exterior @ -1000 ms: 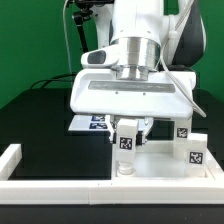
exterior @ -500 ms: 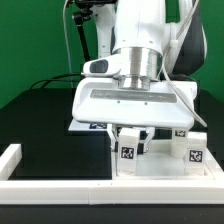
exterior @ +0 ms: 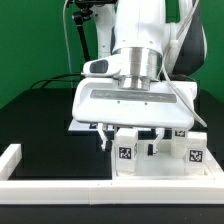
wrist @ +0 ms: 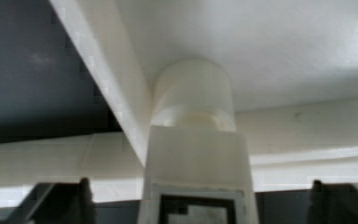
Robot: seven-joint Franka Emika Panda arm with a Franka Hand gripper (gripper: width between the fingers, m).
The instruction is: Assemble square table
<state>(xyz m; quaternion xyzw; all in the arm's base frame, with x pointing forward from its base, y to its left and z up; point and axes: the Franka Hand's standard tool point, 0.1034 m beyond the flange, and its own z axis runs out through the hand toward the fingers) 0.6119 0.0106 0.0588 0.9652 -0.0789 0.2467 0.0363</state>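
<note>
1. Since half a second ago, the gripper (exterior: 126,137) has spread its jaws; before that they stood close against the tagged leg (exterior: 127,152), and the arm has moved down a little.
2. Nearest the exterior camera runs the long white border rail (exterior: 60,186); the square tabletop (exterior: 160,166) lies just behind it.
3. That leg stands upright on the tabletop, between the dark fingertips (wrist: 60,196) without touching either.
4. Jaws wide apart, the gripper holds nothing.
5. Another tagged leg (exterior: 195,153) stands on the tabletop, toward the exterior view's right of the first.
6. Behind the tabletop, the marker board (exterior: 97,125) peeks out.
</note>
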